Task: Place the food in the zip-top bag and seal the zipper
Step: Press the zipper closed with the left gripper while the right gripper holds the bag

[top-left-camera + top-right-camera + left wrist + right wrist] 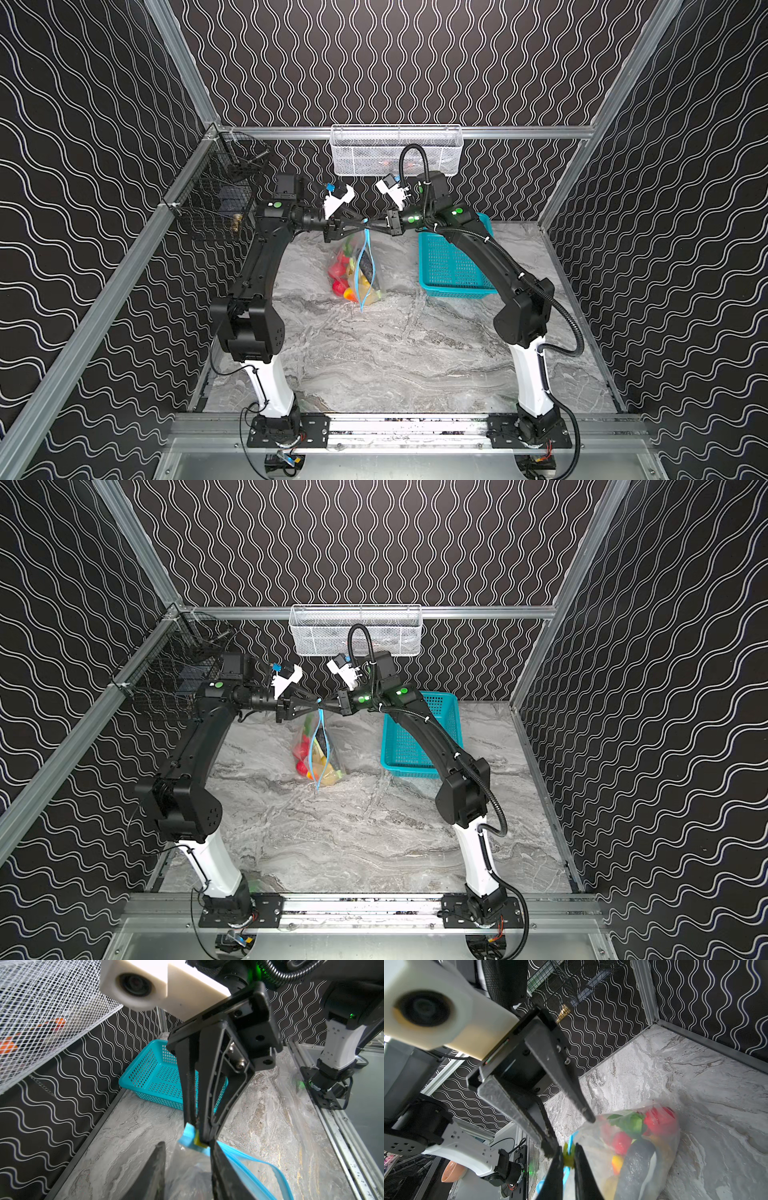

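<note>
The zip-top bag (358, 270) hangs straight down from the two grippers, which meet tip to tip above it. Its lower end rests on the marble table (395, 353). The food (338, 272) sits inside it, below and slightly to the left gripper's side. None shows loose on the table or in the teal basket (453, 266) behind the right arm, so the filling looks done and the sealing step is in hand.

The zipper (365, 259) is not closed: its two blue strips bow apart beneath the fingertips. The right gripper (198, 1134) is clamped on the yellowish slider tab (200, 1141) at the top end of the strip.

The left gripper (570, 1135) faces it with its jaws apart, straddling the bag's top corner just beside the slider. One finger lies against the blue strip and the other stands clear of the plastic, so it does not appear to hold anything yet.

The next move probably calls for the left gripper to pinch that corner firmly. That would anchor the bag while the right gripper draws the slider away from it along the whole strip. The strip should be kept taut so that both halves feed into the slider.
</note>
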Tool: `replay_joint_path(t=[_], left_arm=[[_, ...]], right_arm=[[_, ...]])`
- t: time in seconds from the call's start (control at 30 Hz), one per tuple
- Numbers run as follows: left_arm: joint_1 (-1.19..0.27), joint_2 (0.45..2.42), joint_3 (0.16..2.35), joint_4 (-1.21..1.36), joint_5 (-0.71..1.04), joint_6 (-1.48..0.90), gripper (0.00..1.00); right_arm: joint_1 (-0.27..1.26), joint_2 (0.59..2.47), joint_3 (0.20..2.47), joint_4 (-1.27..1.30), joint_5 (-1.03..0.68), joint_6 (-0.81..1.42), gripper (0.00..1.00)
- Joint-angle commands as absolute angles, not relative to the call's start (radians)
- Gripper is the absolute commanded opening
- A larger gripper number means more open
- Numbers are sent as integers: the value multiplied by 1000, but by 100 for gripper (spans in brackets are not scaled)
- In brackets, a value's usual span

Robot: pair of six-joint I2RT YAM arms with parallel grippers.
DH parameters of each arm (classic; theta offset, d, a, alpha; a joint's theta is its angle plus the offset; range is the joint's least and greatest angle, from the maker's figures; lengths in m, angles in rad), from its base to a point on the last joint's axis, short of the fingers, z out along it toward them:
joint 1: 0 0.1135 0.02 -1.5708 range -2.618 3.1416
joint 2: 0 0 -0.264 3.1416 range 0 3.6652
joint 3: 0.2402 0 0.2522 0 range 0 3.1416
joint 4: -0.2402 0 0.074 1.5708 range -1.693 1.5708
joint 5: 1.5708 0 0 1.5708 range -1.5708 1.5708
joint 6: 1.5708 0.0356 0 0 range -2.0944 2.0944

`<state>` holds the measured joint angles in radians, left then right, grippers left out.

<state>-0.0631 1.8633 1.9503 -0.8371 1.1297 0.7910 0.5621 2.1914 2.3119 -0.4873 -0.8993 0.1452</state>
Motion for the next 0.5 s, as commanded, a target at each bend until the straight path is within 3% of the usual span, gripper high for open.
replay_joint_path(t=[0.0,0.17,0.23,0.47], left_arm=[[-73,1863,1950,-797,1160,764,30],[-78,1856,1937,-773,1166,733,12],[-78,1854,1933,-762,1169,714,0],[-78,1843,1916,-689,1175,586,0]], right_arm=[[569,2194,2324,-452,-948,132,12],[568,2192,2320,-448,-957,128,12],[568,2190,2318,-448,-960,126,12],[566,2188,2316,-448,-951,124,14]])
